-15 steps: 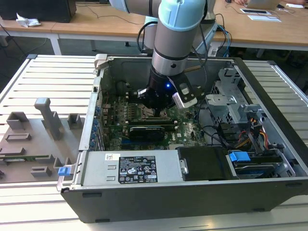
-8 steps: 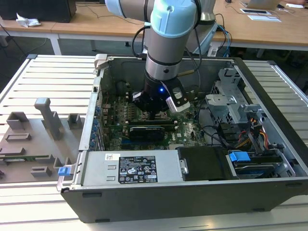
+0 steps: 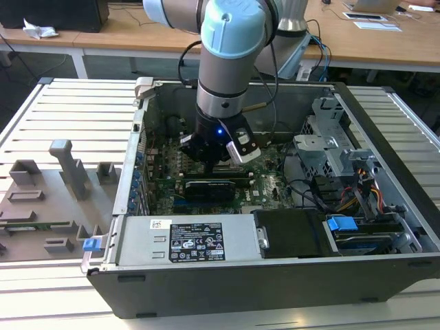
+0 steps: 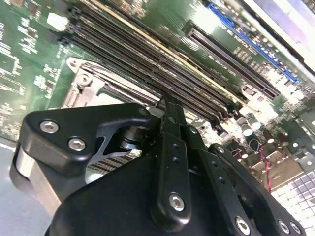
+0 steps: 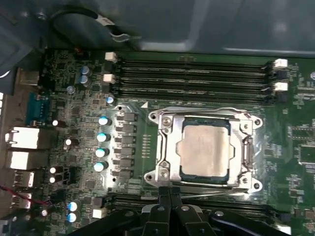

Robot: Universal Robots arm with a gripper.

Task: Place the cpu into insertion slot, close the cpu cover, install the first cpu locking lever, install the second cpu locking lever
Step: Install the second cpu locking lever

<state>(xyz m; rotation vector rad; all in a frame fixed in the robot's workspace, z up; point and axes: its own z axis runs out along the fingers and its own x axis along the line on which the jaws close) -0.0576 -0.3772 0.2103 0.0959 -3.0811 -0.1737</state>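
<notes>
Exterior view: we see the open computer case (image 3: 385, 148) on a slatted table (image 3: 75, 110), its motherboard (image 3: 268, 187) under the arm. In the first wrist view the cpu (image 5: 205, 151) sits in the insertion slot (image 5: 167, 169), the cpu cover (image 5: 172, 129) down around it, the gripper (image 5: 170, 192) pressed together just beside it.

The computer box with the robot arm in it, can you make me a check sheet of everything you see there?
Surface: slatted metal table carrying the open computer case.
Job's things: cpu sits in the insertion slot; cpu cover lies closed around it.
Clutter: grey fixture blocks at the exterior view's left.
Grippers: gripper shut, at the socket's edge.
Cables: coloured wire bundle near the drive bays.
Surroundings: wooden desks behind.
</notes>
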